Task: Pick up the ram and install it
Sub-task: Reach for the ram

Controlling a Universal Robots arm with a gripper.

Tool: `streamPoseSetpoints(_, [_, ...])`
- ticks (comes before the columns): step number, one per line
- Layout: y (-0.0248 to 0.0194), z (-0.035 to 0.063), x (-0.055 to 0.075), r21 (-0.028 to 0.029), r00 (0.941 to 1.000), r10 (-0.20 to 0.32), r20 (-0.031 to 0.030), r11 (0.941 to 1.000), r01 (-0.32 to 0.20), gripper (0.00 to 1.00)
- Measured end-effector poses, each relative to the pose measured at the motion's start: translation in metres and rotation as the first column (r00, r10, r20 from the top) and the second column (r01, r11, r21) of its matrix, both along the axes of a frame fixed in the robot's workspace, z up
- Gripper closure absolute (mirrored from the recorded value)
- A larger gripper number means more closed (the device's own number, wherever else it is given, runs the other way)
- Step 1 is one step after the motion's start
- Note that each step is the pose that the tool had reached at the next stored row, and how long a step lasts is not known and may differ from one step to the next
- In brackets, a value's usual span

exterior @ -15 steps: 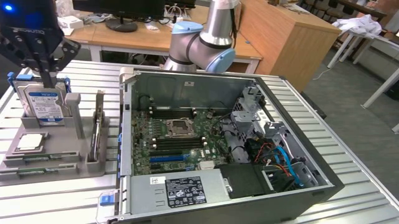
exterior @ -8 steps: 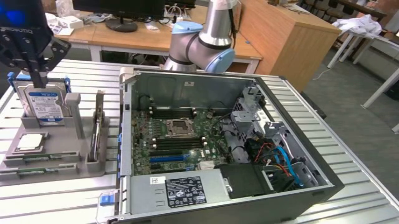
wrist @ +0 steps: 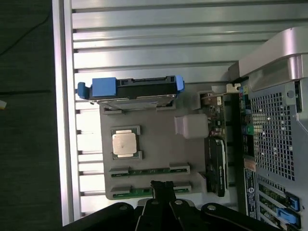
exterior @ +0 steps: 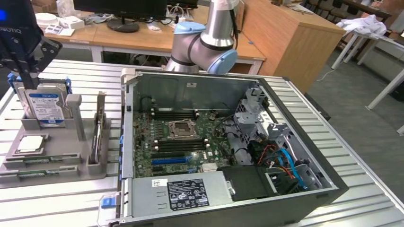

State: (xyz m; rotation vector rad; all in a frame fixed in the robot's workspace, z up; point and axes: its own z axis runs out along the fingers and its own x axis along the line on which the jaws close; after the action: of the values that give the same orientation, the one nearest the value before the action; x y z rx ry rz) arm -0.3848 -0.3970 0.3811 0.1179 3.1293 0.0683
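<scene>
Ribbed metal table (exterior: 353, 156) carries an open case (exterior: 315, 189) in the middle and a grey tray (exterior: 54, 168) on the exterior view's left, close to the table's edge. The tray's far side lies just beside the case wall, with a narrow strip of table between them. A drive (exterior: 44, 101) stands upright at the back of the tray. A CPU (exterior: 30, 144) lies flat in front of it, and a card (exterior: 98, 132) stands on edge along the side nearest the case.

The ram (wrist: 127, 193) stands on its long edge in the slot along the tray's front edge. A second stick (wrist: 149, 171) stands parallel to it, between it and the CPU.

The gripper (wrist: 162, 187) hangs above the tray with its jaws together and nothing in them. In the wrist view its tips sit over the ram. Nothing stands over either stick, and bare table lies beyond the drive. Inside the case the black slots (exterior: 173, 114) lie uncovered, walled in on all sides.
</scene>
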Motion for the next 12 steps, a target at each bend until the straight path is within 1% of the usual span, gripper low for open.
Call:
streamPoseSetpoints(10, [0.0,0.0,-0.0002,0.0,1.0,0.0,-0.0001,1.0,0.0,0.9])
streamPoseSetpoints(12, [-0.0012,0.0,-0.0003,0.0,1.0,0.0,-0.0002,1.0,0.0,0.9])
